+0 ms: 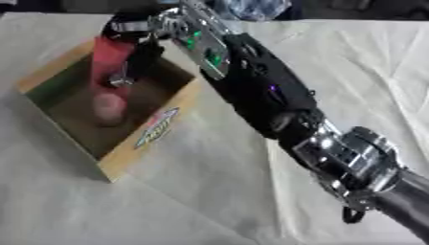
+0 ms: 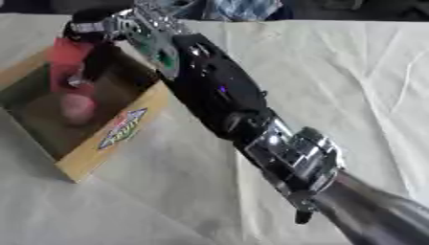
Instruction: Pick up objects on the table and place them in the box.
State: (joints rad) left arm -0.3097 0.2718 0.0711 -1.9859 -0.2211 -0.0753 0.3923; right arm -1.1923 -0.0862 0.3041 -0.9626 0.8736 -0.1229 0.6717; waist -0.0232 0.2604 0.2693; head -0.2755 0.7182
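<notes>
An open wooden box (image 1: 149,131) with a coloured logo on its near wall stands at the left of the table. A pinkish round object (image 1: 109,106) lies on the box floor. My right arm reaches in from the lower right, and my right hand (image 1: 134,34) hangs over the box's far side. Its fingers are curled round a red object (image 1: 110,53), which is held upright above the inside of the box. What the red object is I cannot make out. My left hand shows in neither view.
A creased white cloth (image 1: 352,72) covers the table. Something clear and bluish (image 1: 249,8) lies at the far edge behind my arm. My black and silver forearm (image 1: 268,91) crosses the table's middle diagonally.
</notes>
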